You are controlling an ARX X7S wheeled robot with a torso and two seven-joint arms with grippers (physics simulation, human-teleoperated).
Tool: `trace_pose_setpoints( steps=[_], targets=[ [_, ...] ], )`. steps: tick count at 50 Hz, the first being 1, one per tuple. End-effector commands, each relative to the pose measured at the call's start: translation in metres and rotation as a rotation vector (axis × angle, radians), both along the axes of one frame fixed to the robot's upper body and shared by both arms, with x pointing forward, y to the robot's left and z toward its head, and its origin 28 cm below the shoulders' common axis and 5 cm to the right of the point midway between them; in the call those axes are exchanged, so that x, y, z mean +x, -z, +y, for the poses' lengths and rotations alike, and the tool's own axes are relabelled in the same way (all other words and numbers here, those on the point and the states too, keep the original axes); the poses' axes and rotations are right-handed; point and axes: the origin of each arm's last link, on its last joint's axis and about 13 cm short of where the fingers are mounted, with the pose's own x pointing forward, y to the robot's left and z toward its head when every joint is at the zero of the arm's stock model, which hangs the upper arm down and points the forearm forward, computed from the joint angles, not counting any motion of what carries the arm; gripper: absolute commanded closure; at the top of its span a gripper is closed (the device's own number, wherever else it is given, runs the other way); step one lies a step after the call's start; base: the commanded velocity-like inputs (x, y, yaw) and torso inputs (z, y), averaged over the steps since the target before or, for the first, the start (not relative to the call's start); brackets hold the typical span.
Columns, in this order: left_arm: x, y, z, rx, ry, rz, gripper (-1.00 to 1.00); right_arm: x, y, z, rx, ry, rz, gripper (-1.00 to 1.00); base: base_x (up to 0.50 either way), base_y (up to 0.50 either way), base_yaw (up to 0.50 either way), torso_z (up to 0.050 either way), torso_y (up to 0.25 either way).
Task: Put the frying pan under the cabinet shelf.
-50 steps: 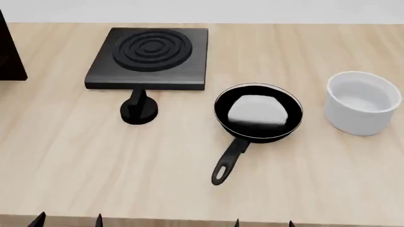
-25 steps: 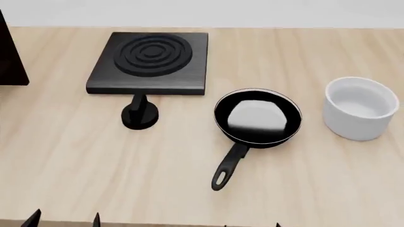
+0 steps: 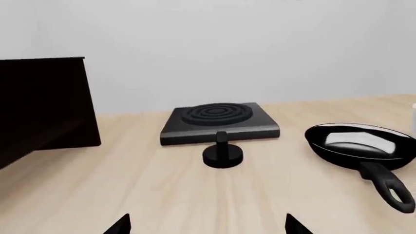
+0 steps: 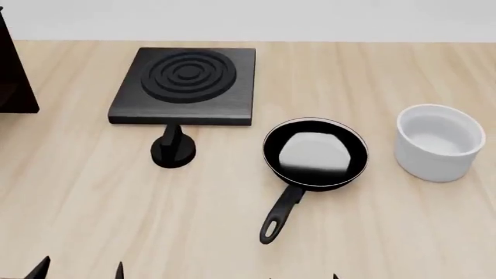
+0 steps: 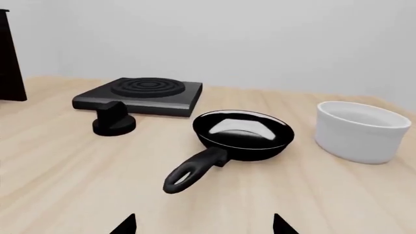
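The frying pan point(image 4: 315, 154) lies flat on the wooden table, its long handle point(image 4: 280, 215) pointing toward me. It also shows in the left wrist view, frying pan point(image 3: 361, 144), and in the right wrist view, frying pan point(image 5: 242, 134). The cabinet shelf point(image 4: 11, 75) is a dark box at the far left, cut off by the picture's edge; the left wrist sees the cabinet shelf point(image 3: 42, 105) more fully. My left gripper point(image 4: 78, 270) and right gripper point(image 4: 302, 277) hover near the table's front edge, both open and empty, well short of the pan.
A square black plate with concentric rings point(image 4: 184, 78) lies behind the pan to its left. A small black knob point(image 4: 173, 150) stands just in front of that plate. A white bowl point(image 4: 438, 142) stands right of the pan.
In the head view everything on the table has slid downward as the view shifted. The right fingertips have sunk almost out of the picture. No object has moved on the table.
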Motion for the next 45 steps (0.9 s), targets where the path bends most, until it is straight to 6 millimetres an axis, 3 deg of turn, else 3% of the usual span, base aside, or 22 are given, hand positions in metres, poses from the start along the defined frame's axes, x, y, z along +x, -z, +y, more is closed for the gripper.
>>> trace_pose_setpoints(
  steps=[1,8,20,31,45],
  targets=[
    [-0.001,-0.002,0.0,0.011,-0.008,-0.012,-1.0,0.0,-0.001,0.0,-0.001,-0.006,0.003,-1.0,0.0,0.0,0.0,0.05,0.0],
    [-0.003,-0.007,0.0,0.015,-0.017,-0.023,-1.0,0.002,-0.005,0.0,-0.023,-0.001,0.011,-1.0,0.0,0.0,0.0,0.047,0.0],
    [-0.004,-0.024,0.0,-0.02,-0.003,0.026,-1.0,0.005,-0.029,-0.003,-0.062,-0.007,-0.023,-1.0,0.0,0.0,0.0,0.0,0.0],
    [0.002,-0.068,0.007,0.06,0.032,0.017,-1.0,0.012,-0.076,-0.014,-0.104,-0.002,-0.047,-1.0,0.0,0.0,0.0,0.0,0.0],
    [0.007,-0.114,0.021,0.084,0.031,-0.035,-1.0,0.017,-0.12,-0.024,-0.17,0.0,-0.11,-1.0,0.0,0.0,0.0,0.0,0.0]
  ],
)
